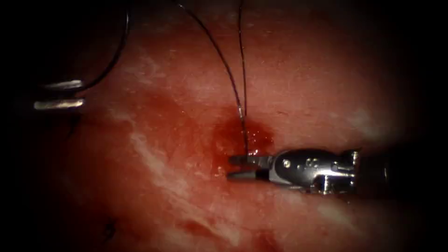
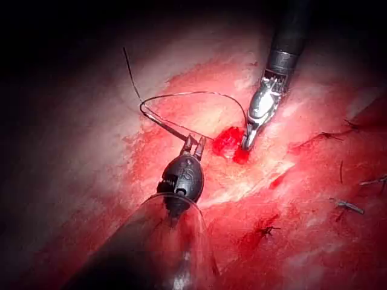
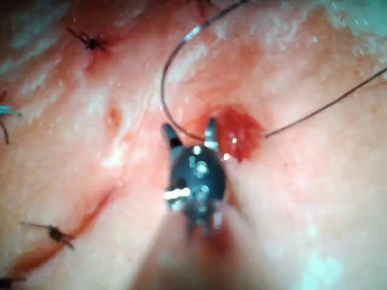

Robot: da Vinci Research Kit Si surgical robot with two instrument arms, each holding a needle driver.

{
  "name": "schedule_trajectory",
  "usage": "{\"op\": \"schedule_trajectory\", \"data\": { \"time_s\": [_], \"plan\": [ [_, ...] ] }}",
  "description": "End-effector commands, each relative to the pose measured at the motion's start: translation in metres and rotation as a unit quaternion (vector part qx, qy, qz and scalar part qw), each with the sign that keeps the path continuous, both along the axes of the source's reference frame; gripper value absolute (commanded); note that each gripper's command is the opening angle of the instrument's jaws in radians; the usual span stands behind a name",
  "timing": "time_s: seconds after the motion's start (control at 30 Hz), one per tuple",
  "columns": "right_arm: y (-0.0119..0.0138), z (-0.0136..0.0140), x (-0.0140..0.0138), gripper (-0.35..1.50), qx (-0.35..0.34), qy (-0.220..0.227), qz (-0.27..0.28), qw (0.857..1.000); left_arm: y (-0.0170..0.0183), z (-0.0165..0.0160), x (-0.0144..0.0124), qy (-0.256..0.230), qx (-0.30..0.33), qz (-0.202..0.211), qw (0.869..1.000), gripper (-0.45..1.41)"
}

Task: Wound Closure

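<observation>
My right tool (image 1: 233, 168) comes in from the right and lies low over the tissue (image 1: 326, 84), its jaws open beside a pool of red fluid (image 1: 254, 137). Two strands of thread (image 1: 242, 70) rise from that pool. In the right wrist view the open jaws of the right tool (image 3: 190, 134) straddle one strand (image 3: 164, 90). My left tool (image 1: 59, 94) is far to the left with its jaws apart. A curved strand (image 1: 119, 51) runs down to it, and in the left wrist view the thread (image 2: 166, 125) reaches the left tool (image 2: 195, 144).
Finished stitches with short cut ends (image 2: 266, 229) (image 2: 347, 205) sit along the closed cut, also seen as dark knots (image 3: 91, 41) (image 3: 54, 232). A free thread tail (image 2: 130, 66) lies on pale tissue. Red fluid streaks (image 1: 196, 228) mark the tissue.
</observation>
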State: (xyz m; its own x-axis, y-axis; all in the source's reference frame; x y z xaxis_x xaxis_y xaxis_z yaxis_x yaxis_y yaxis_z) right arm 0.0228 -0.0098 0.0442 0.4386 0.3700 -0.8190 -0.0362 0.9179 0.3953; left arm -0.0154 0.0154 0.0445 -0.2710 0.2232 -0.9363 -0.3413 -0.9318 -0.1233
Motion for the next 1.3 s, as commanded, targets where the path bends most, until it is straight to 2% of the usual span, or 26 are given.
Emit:
{"op": "schedule_trajectory", "data": {
  "time_s": [0.03, 0.13, 0.2, 0.27, 0.3, 0.33, 0.4, 0.43, 0.57, 0.63, 0.73, 0.8, 0.87, 0.9, 0.93, 0.97, 1.03, 1.1, 1.17, 1.3],
  "plan": [
    [-0.0010, 0.0000, -0.0002, -0.35, 0.004, -0.004, -0.008, 1.000, -0.0002, 0.0007, -0.0006, -0.001, 0.001, 0.002, 1.000, -0.45],
    [-0.0019, -0.0016, -0.0006, -0.35, 0.008, -0.012, -0.016, 1.000, -0.0003, 0.0014, -0.0009, -0.003, 0.001, 0.001, 1.000, -0.45],
    [-0.0023, -0.0021, -0.0005, -0.35, 0.011, -0.011, -0.020, 1.000, -0.0003, 0.0015, -0.0011, -0.003, 0.001, 0.001, 1.000, -0.45],
    [-0.0036, -0.0038, -0.0001, -0.35, 0.016, -0.005, -0.039, 0.999, -0.0005, 0.0021, -0.0014, -0.003, 0.004, -0.002, 1.000, -0.45],
    [-0.0036, -0.0038, -0.0001, -0.35, 0.016, -0.005, -0.039, 0.999, -0.0005, 0.0021, -0.0014, -0.003, 0.004, -0.002, 1.000, -0.45],
    [-0.0045, -0.0052, 0.0001, -0.35, 0.019, -0.002, -0.050, 0.999, -0.0006, 0.0025, -0.0014, -0.004, 0.006, -0.003, 1.000, -0.45],
    [-0.0048, -0.0058, 0.0002, -0.35, 0.019, 0.001, -0.053, 0.998, -0.0006, 0.0026, -0.0014, -0.005, 0.008, -0.004, 1.000, -0.45],
    [-0.0060, -0.0073, 0.0005, -0.35, 0.023, 0.002, -0.064, 0.998, -0.0008, 0.0030, -0.0011, -0.006, 0.009, -0.003, 1.000, -0.45],
    [-0.0074, -0.0091, 0.0009, -0.35, 0.027, 0.008, -0.077, 0.997, -0.0011, 0.0034, -0.0004, -0.007, 0.010, -0.002, 1.000, -0.45],
    [-0.0089, -0.0107, 0.0012, -0.35, 0.044, 0.017, -0.094, 0.994, -0.0012, 0.0038, 0.0001, -0.008, 0.014, -0.003, 1.000, -0.45],
    [-0.0096, -0.0115, 0.0014, -0.35, 0.048, 0.022, -0.101, 0.993, -0.0013, 0.0040, 0.0003, -0.007, 0.014, -0.003, 1.000, -0.45],
    [-0.0110, -0.0127, 0.0019, -0.35, 0.056, 0.033, -0.118, 0.991, -0.0015, 0.0042, 0.0005, -0.006, 0.013, -0.004, 1.000, -0.45],
    [-0.0111, -0.0136, 0.0023, -0.35, 0.058, 0.039, -0.120, 0.990, -0.0017, 0.0043, 0.0005, -0.006, 0.015, -0.005, 1.000, -0.45],
    [-0.0103, -0.0136, 0.0023, 0.07, 0.051, 0.026, -0.091, 0.994, -0.0017, 0.0043, 0.0005, -0.006, 0.014, -0.005, 1.000, -0.45],
    [-0.0093, -0.0131, 0.0020, 0.80, 0.036, 0.011, -0.066, 0.997, -0.0017, 0.0043, 0.0005, -0.006, 0.015, -0.005, 1.000, -0.45],
    [-0.0087, -0.0127, 0.0019, 1.01, 0.034, 0.003, -0.055, 0.998, -0.0017, 0.0043, 0.0006, -0.007, 0.017, -0.006, 1.000, -0.45],
    [-0.0065, -0.0108, 0.0011, 1.28, 0.023, -0.017, -0.020, 0.999, -0.0016, 0.0043, 0.0008, -0.007, 0.017, -0.007, 1.000, -0.45],
    [-0.0055, -0.0095, 0.0006, 1.32, 0.018, -0.024, -0.012, 0.999, -0.0016, 0.0044, 0.0012, -0.006, 0.017, -0.009, 1.000, -0.45],
    [-0.0039, -0.0067, -0.0003, 1.35, 0.015, -0.038, 0.003, 0.999, -0.0015, 0.0046, 0.0018, -0.006, 0.016, -0.012, 1.000, -0.45],
    [-0.0030, -0.0039, -0.0006, 1.32, -0.001, -0.049, 0.013, 0.999, -0.0013, 0.0049, 0.0020, -0.005, 0.018, -0.016, 1.000, -0.45]
  ]
}}
